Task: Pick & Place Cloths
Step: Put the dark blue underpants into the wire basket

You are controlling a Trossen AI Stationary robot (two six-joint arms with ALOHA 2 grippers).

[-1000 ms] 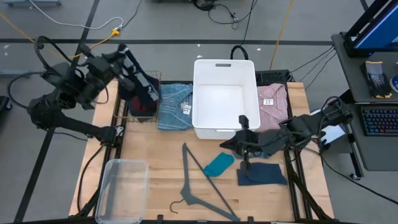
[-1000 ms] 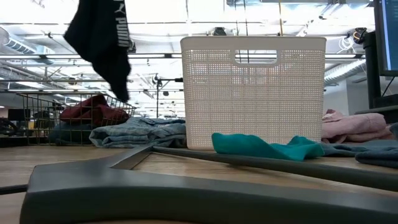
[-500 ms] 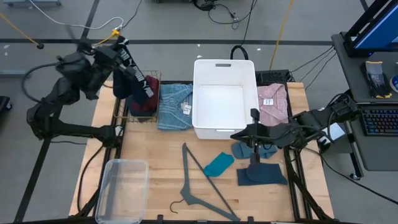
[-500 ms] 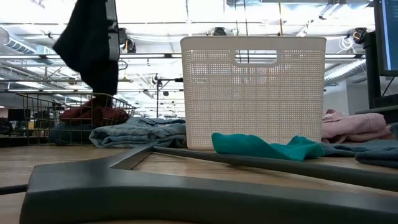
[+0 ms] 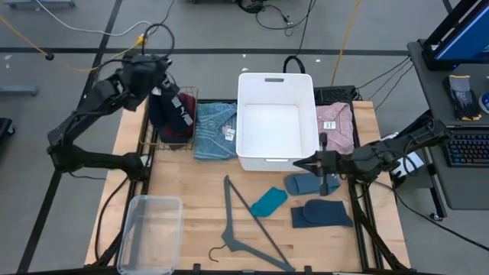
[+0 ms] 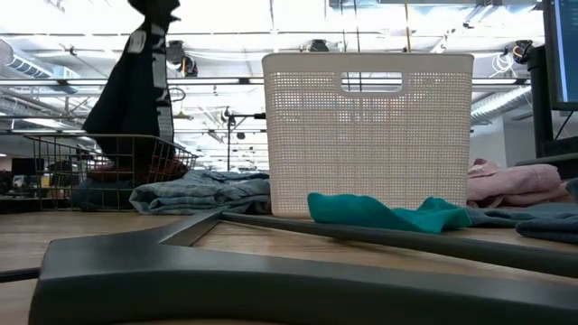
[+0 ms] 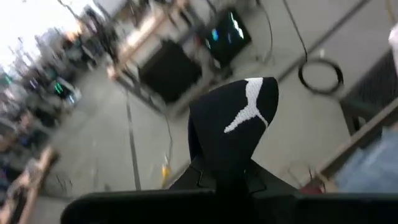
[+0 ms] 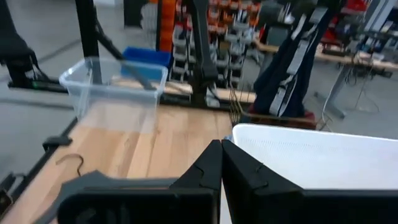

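Fingers of your right gripper press together empty just in front of the white basket, while your left wrist view shows the left gripper clamping the navy cloth, hanging left of it.

Right gripper fingers pressed together, nothing between them, over the wooden table. White basket rim sits just beside the fingertips; clear plastic bin at the table's far end, grey hanger hook near the gripper body. Beyond the basket a navy cloth with white print hangs from the other arm, above a wire basket.
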